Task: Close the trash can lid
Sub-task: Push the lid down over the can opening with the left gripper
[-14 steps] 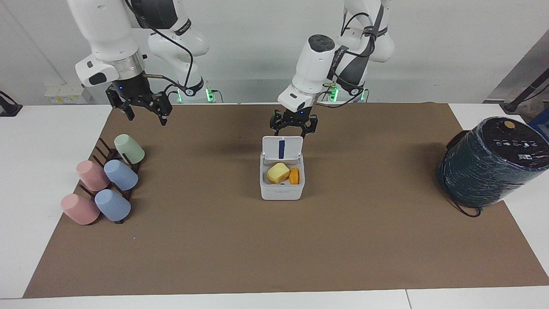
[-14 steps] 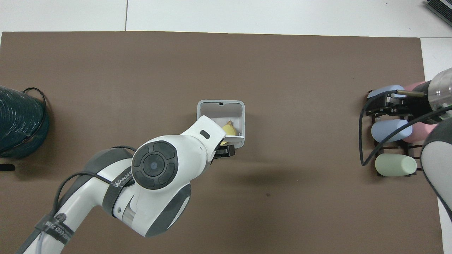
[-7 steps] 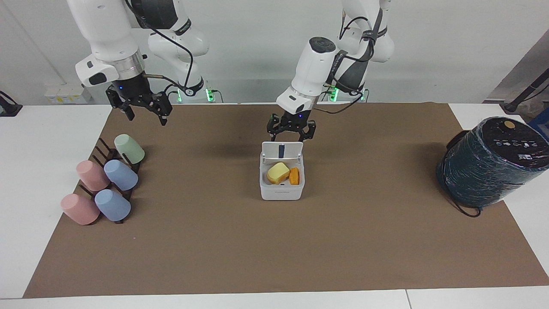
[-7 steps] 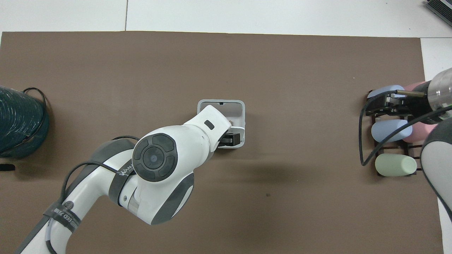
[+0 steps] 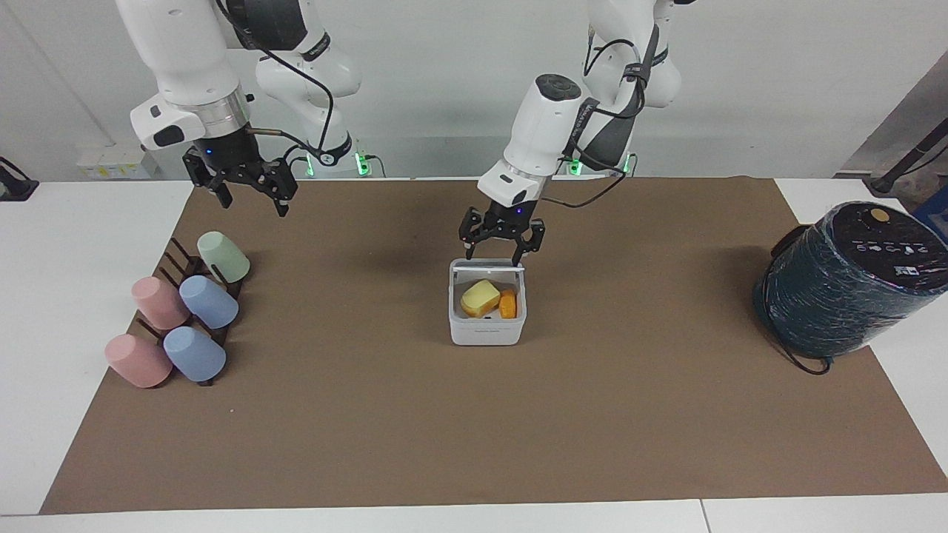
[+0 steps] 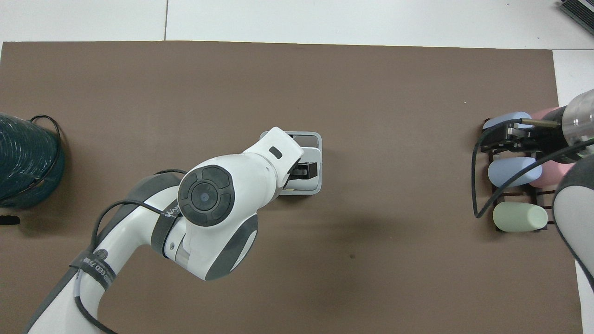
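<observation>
— Brown mat bare all round the trash can [image 5: 486, 326] at mid-bench?
— Yes. Its lid [image 5: 489, 266] tilts low; the left pincer [image 5: 497, 250], spread, sits right above it.
— The right pincer [image 5: 248, 194]?
— Spread, waiting over the cup rack [image 5: 194, 285].

Bright, even indoor light from above, both views sharp. Soft diffuse shadows on the brown mat [image 5: 474, 414]: a faint dark patch beside the trash can [image 5: 486, 326] toward the robots, another beside the wrapped cylinder [image 5: 844, 289]. Overhead view shows a blurry arm shadow on the mat below the can. Mild glare on the white arm shells and the cylinder's wrap. White tabletop [image 5: 44, 296] slightly overexposed. No motion blur, little edge distortion.
</observation>
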You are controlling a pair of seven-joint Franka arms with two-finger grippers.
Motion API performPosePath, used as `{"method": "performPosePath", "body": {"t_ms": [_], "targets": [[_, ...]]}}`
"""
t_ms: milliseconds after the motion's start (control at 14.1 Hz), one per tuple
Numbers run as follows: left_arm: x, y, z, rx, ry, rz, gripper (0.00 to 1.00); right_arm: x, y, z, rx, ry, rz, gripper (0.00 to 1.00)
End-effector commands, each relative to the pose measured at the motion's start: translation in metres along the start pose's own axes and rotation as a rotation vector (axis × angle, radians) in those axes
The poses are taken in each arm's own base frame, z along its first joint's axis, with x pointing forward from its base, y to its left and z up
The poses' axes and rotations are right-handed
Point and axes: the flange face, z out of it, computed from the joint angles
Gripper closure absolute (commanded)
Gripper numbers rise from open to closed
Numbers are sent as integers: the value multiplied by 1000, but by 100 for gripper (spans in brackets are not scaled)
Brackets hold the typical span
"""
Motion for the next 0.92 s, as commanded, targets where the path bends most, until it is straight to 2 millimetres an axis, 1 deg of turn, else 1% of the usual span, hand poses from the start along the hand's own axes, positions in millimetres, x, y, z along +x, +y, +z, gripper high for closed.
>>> {"method": "performPosePath", "body": {"t_ms": [0,71,142,213,284,639,710,852], "targets": [[20,7,21,-3,10,8,0,-6,6,-1,6,5,-14,0],[25,7,26,-3,11,5,0,-6,5,-1,6,5,-15,0],[28,7,25,-5,15,4,0,-6,5,-2,7,7,-15,0],[35,1,23,-4,25,-6,0,-6,6,-2,6,7,-14,0],[39,-3,26,-2,34,-10,0,-6,5,-1,6,5,-15,0],[40,-10,58,14,32,-5,0,-6,5,0,6,4,-15,0],[39,-11,63,16,31,-5,0,-6,5,-1,6,5,-15,0],[39,-11,63,26,37,11,0,-6,5,-1,6,5,-15,0]]}}
